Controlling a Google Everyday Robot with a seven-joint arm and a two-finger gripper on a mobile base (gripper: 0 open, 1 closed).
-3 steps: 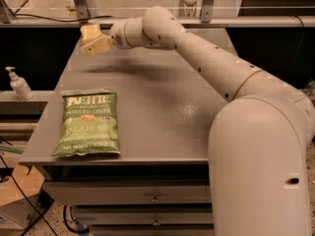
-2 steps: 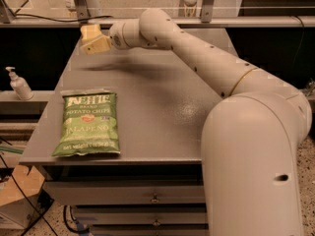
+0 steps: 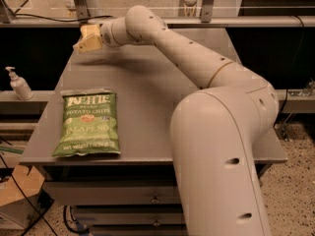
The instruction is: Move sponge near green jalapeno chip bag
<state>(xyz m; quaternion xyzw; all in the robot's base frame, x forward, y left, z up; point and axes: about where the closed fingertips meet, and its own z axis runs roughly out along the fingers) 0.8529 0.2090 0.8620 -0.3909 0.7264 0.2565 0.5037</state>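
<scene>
The green jalapeno chip bag (image 3: pixel 89 123) lies flat at the front left of the grey table (image 3: pixel 147 92), label up. My gripper (image 3: pixel 87 38) has a pale yellow tip and hangs just above the table's far left corner, well behind the bag. The arm reaches to it from the right, across the table. I cannot make out the sponge as a separate thing. It is either hidden at the gripper tip or out of view.
A white pump bottle (image 3: pixel 19 84) stands on a ledge left of the table. My large white arm base (image 3: pixel 221 146) covers the table's front right. Drawers (image 3: pixel 123 195) sit under the tabletop. A cardboard box (image 3: pixel 17 191) is on the floor at lower left.
The gripper and forearm have shifted slightly to the left over the far left corner. The chip bag has not moved.
</scene>
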